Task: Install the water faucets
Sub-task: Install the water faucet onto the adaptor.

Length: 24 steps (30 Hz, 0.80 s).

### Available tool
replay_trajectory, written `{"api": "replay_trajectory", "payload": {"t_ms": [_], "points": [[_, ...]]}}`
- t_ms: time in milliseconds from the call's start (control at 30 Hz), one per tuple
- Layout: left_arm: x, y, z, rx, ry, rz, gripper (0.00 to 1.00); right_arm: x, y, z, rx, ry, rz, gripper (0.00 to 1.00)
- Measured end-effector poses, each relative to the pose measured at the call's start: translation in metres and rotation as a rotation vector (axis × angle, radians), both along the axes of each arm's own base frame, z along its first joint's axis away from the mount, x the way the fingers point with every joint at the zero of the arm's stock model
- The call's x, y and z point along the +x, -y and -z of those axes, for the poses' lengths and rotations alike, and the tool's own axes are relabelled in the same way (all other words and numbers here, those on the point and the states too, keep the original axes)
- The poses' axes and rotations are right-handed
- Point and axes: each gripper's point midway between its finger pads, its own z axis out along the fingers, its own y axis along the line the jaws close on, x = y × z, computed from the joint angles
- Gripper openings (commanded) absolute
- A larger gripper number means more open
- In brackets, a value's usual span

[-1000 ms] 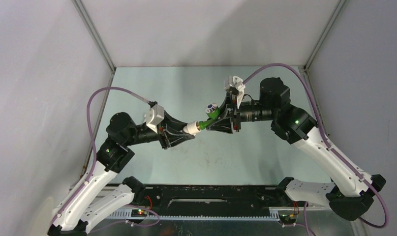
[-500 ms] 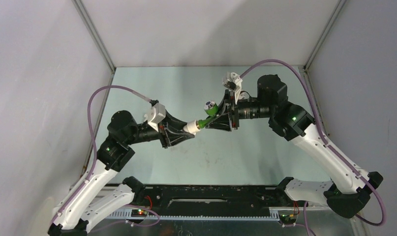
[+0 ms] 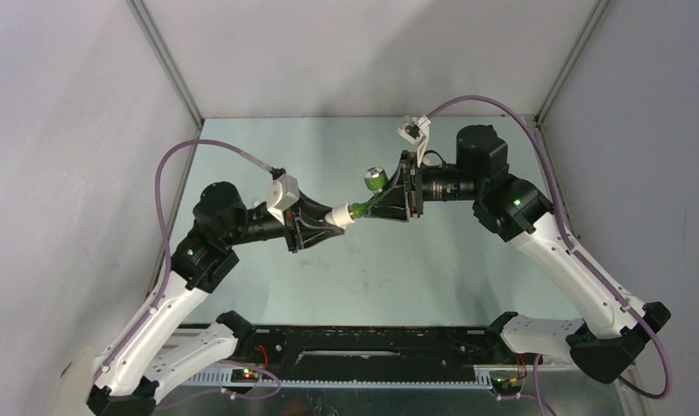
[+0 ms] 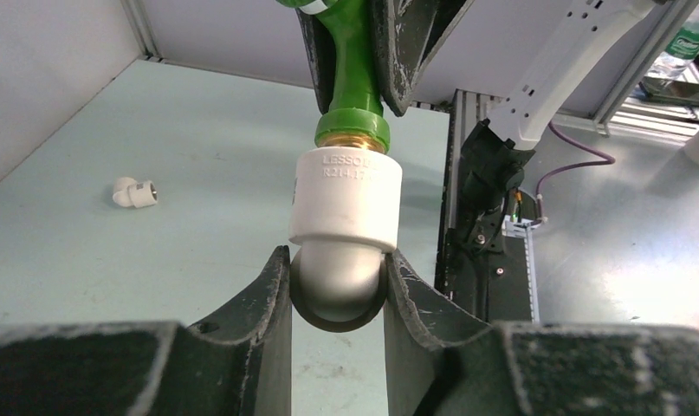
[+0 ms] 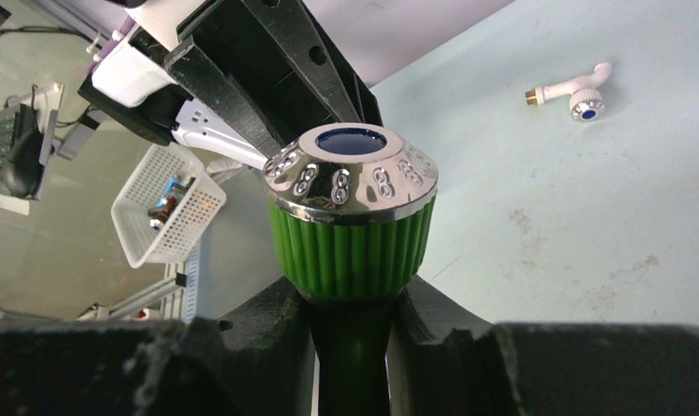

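Worktop (image 3: 328, 286), pale green and scuffed, spans the scene. Above its middle, the left claw (image 4: 337, 277) is clamped on the rounded bend of a white plastic elbow fitting (image 4: 346, 208) embossed "LESSO". The right claw (image 5: 350, 303) grips the green faucet (image 5: 350, 234) below its ribbed, chrome-capped knob, with the faucet's brass thread at the fitting's mouth. A white faucet (image 5: 571, 94) and a smaller spare elbow (image 4: 135, 192) lie on the worktop, clear of both claws.

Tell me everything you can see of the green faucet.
The green faucet is glossy plastic: a ribbed round knob with a chrome cap and blue centre. The right gripper clamps its body below the knob, holding it off the table. Its brass-coloured threaded end sits in a white elbow fitting held by the left gripper.
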Motion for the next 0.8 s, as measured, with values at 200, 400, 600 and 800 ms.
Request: {"api": "replay_trajectory", "payload": {"t_ms": [200,400,600,800], "points": [[0.009,0.001,0.001,0.028,0.022,-0.018,0.0,0.009,0.002,0.002,-0.002,-0.094,0.041,0.0],[0.018,0.001,-0.002,0.063,0.07,-0.038,0.0,0.017,0.004,0.002,0.008,-0.209,0.069,0.0],[0.026,-0.001,-0.005,0.116,0.134,-0.052,0.0,0.022,0.002,0.0,0.032,-0.317,0.083,0.0],[0.032,-0.005,-0.008,0.157,0.207,-0.067,0.0,0.024,0.0,-0.003,0.049,-0.406,0.094,0.0]]}}
